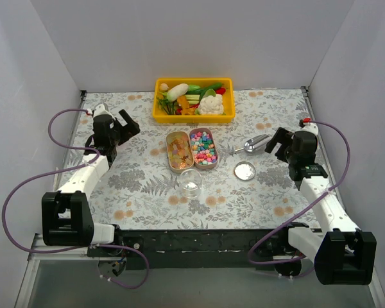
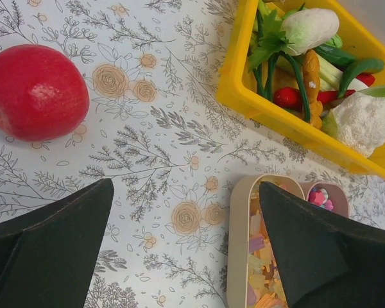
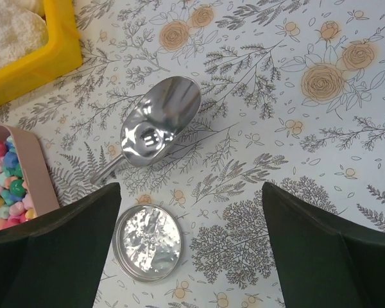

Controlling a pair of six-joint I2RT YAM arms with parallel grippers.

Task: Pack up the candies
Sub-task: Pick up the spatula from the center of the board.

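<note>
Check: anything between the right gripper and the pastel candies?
Yes. The metal scoop lies on the table between the open right gripper and the pastel candies in their pink tray. The round lid sits beside that line, nearer the arm bases.

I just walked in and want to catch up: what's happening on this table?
Nothing is being handled yet. Both the left gripper and right gripper hang open and empty. Two tins of candies, orange-tan and pastel, sit mid-table, with a clear jar in front, and a lid and a metal scoop lying near the right gripper.
</note>
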